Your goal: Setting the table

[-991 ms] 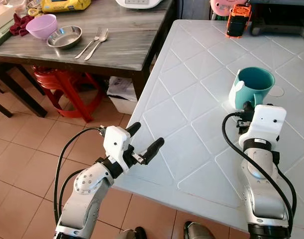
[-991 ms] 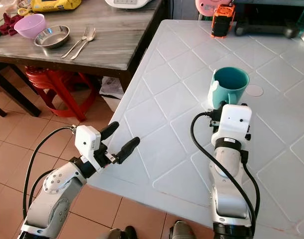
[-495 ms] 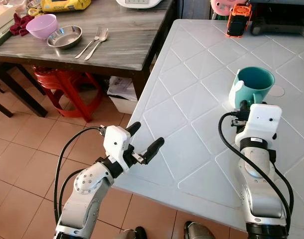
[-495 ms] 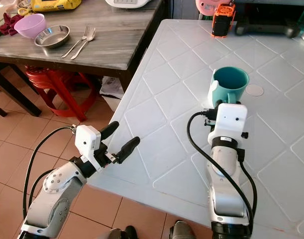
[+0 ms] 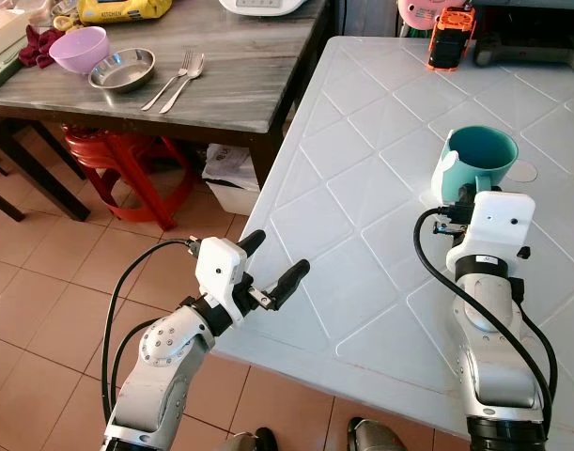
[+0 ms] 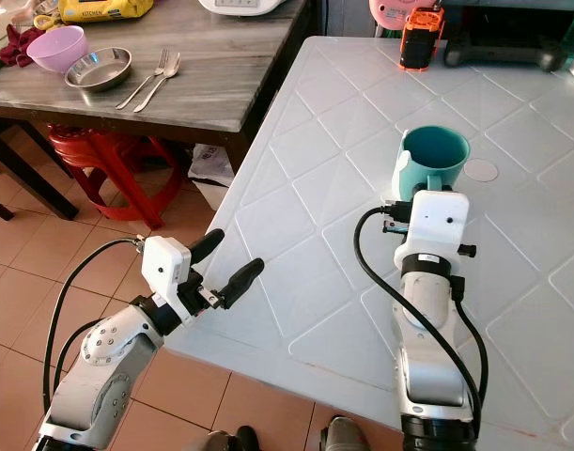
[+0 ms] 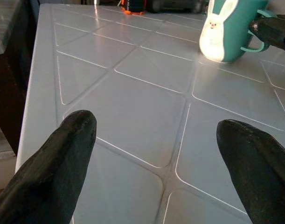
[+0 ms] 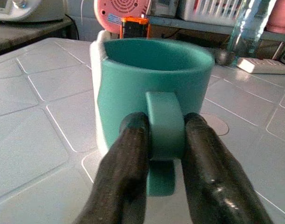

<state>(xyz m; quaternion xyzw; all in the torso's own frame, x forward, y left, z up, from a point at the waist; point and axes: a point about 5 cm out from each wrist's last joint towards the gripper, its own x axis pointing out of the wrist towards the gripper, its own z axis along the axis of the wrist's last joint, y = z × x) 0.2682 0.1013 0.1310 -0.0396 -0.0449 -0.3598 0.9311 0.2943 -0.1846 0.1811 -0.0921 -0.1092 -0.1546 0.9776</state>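
Teal mug (image 5: 478,165) stands upright on the white table (image 5: 362,235), well in from the table's near edge, with a white rabbit figure on its side. Right gripper (image 8: 163,140) is at the mug's handle (image 8: 164,126), its two black fingers (image 8: 126,163) pressed against either side of the handle and clamped on it. Right wrist housing sits just on the near side of the mug, forearm running back over the table toward the near edge.

Left gripper (image 5: 275,260) hovers at the white table's near-left edge, fingers spread wide with nothing between them; bare tabletop shows in the gap.

At the far end of the white table: an orange-and-black device (image 5: 449,41). Beside the white table, off its far-left side, a dark wooden table (image 5: 230,75) carries a purple bowl (image 5: 78,47), a steel dish (image 5: 122,69), and a fork and spoon (image 5: 178,80) lying side by side. Red stool (image 5: 117,155) stands under the wooden table on the tiled floor (image 5: 42,310).
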